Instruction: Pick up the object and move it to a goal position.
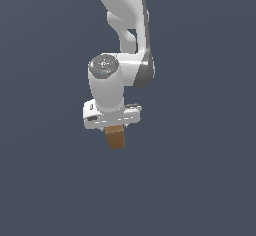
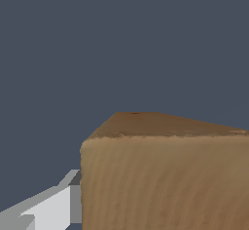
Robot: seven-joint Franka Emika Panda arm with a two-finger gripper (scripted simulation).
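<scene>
The object (image 1: 116, 138) is a small brown, wood-grained block. It hangs straight below the white hand of my gripper (image 1: 114, 129), narrower than the hand, with only dark backdrop beneath it. In the wrist view the object (image 2: 165, 175) fills the lower right of the frame close up, its grained side and darker end face showing. One grey-white finger (image 2: 53, 207) lies flush against its side; the other finger is hidden behind the block. The gripper is shut on the object.
The white arm (image 1: 125, 25) rises from the hand to the top of the exterior view. All around is a plain dark blue-grey backdrop with no other objects, edges or marker in sight.
</scene>
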